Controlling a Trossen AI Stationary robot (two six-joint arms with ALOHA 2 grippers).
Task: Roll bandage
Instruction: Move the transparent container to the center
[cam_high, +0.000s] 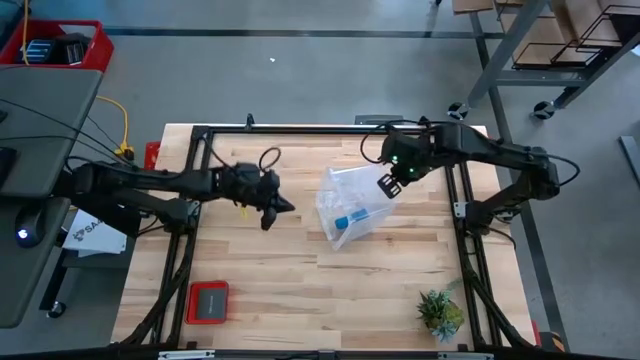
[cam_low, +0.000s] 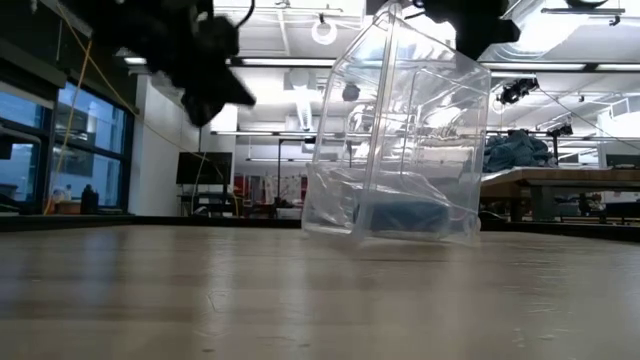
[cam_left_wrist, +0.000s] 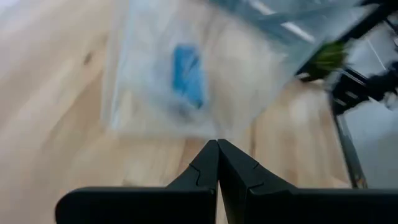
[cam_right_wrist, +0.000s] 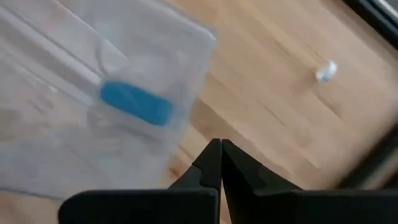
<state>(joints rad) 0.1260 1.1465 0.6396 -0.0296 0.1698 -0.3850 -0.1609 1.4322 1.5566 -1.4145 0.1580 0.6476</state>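
Observation:
A clear plastic bag (cam_high: 352, 203) stands tilted on the wooden table, right of the middle, with its lower edge (cam_low: 390, 236) on the wood. The bright blue bandage (cam_high: 342, 222) lies inside it as a short compact piece (cam_right_wrist: 135, 103), low in the bag (cam_low: 400, 215). My left gripper (cam_high: 285, 207) is shut and hangs above the table to the bag's left, pointing at it (cam_left_wrist: 217, 146). My right gripper (cam_high: 387, 186) is shut and points steeply down at the bag's far right corner (cam_right_wrist: 221, 146). My right gripper's shut fingertips stand right beside the bag's upper corner (cam_right_wrist: 198, 118), coming from above. I cannot tell whether they touch it. My left gripper touches nothing.
A red-framed flat pad (cam_high: 208, 302) lies near the table's front left, and a small green plant (cam_high: 440, 312) stands at the front right. Black frame rails (cam_high: 300, 130) run along the table's far and side edges. Bare wood lies in front of the bag.

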